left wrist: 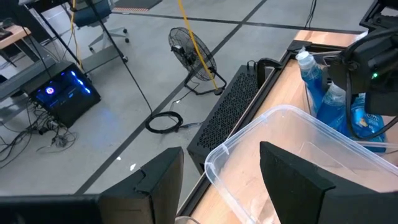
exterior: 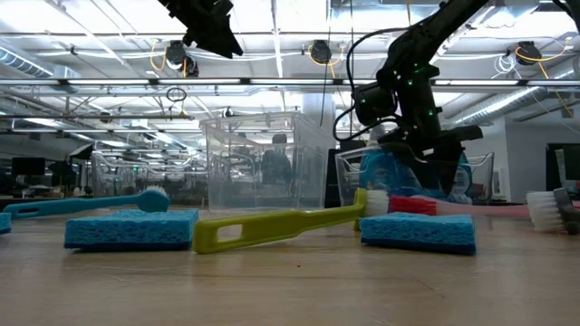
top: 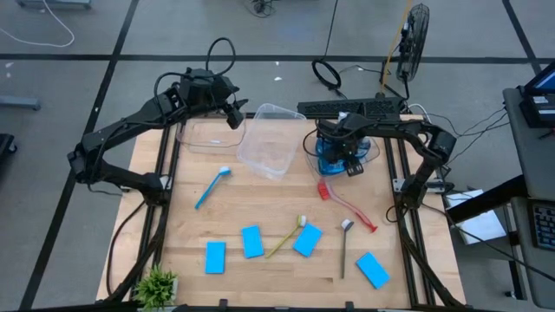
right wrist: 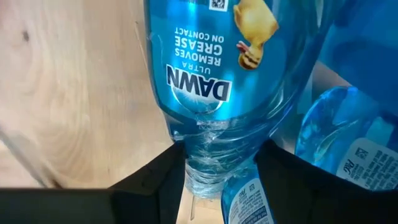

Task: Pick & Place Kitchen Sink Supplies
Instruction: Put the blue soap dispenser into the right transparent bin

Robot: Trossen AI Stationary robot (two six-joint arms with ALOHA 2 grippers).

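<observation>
The wooden table carries four blue sponges, four brushes, clear tubs and a potted plant

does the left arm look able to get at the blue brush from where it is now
Probably yes. The left gripper hangs above the clear tubs, jaws apart and empty, and the blue brush lies alone on bare table on that arm's side, with nothing over or against it.

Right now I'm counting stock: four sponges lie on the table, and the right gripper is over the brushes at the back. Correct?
Not quite. The four sponges are right, but the right gripper is over the soap bottles, not the brushes. The right wrist view shows its fingers on either side of a bottle.
</observation>
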